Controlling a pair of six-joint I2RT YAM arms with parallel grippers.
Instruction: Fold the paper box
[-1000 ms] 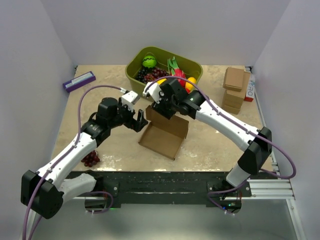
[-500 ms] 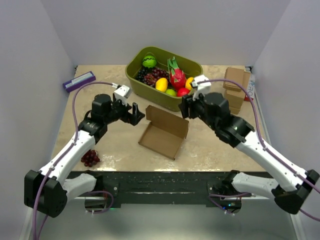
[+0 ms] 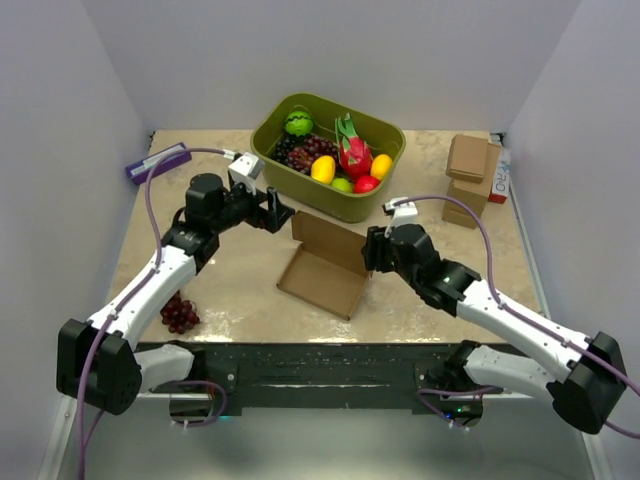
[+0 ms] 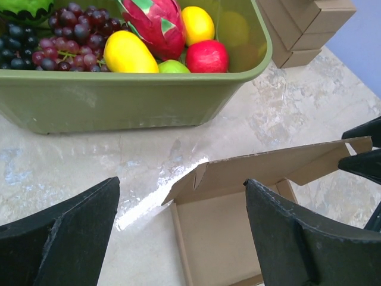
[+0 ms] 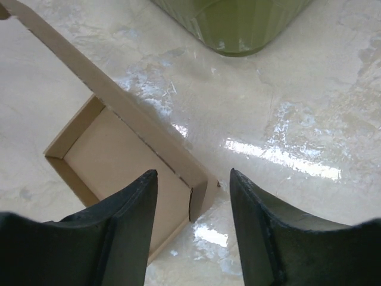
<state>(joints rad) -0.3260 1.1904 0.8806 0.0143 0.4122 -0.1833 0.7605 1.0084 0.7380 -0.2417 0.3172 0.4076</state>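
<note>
The paper box (image 3: 322, 268) lies open at the table's middle as a shallow brown tray, its back lid flap (image 3: 335, 240) standing upright. My left gripper (image 3: 272, 213) hovers open just beyond the box's far left corner, between the box and the bin. In the left wrist view the tray (image 4: 220, 232) and flap (image 4: 268, 170) show between the wide-apart fingers (image 4: 297, 238) of the left gripper (image 4: 181, 232). My right gripper (image 3: 370, 250) is open at the flap's right end. In the right wrist view the right gripper (image 5: 193, 173) straddles the box's (image 5: 113, 155) right corner without touching it.
A green bin (image 3: 330, 200) of toy fruit stands right behind the box, also seen as a green bin (image 4: 119, 101) and green bin (image 5: 238, 24). A stack of small cardboard boxes (image 3: 468, 180) sits at the back right, a purple item (image 3: 158, 162) back left, grapes (image 3: 180, 315) front left.
My right arm has pulled back from over the flap and dropped to the flap's right end. My left gripper has drifted back toward the bin. The box has not moved.
</note>
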